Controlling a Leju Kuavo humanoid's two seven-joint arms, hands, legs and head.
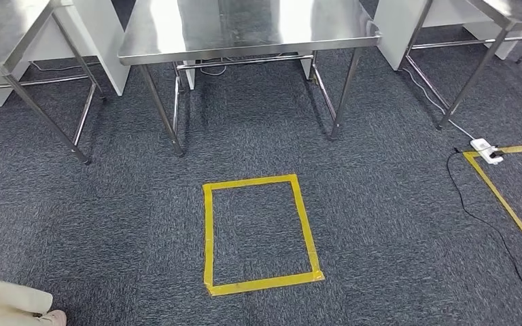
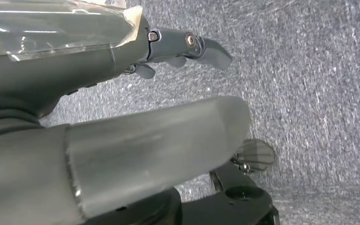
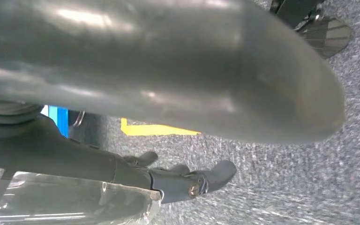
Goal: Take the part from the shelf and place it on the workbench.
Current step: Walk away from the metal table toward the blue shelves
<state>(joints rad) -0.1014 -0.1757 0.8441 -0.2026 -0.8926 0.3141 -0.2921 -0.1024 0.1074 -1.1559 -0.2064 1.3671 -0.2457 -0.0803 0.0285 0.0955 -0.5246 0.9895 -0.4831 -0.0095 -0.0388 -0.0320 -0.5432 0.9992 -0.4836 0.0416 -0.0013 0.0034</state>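
A bare stainless-steel workbench (image 1: 245,30) stands straight ahead across the dark carpet, its top shiny and reflective. My left hand (image 2: 98,70) hangs over the carpet with its dark fingers (image 2: 187,44) stretched out and its thick grey thumb (image 2: 168,140) apart from them, holding nothing. My right hand (image 3: 98,164) hangs the same way, fingers (image 3: 201,180) extended and thumb (image 3: 192,70) held away, with only carpet between them.
A yellow tape rectangle (image 1: 258,234) marks the floor before the workbench. More steel tables stand at the left (image 1: 0,34) and right (image 1: 510,13). A white power strip (image 1: 486,149) with a black cable lies by a yellow tape corner (image 1: 496,190). A person's trouser leg (image 1: 7,305) is at bottom left.
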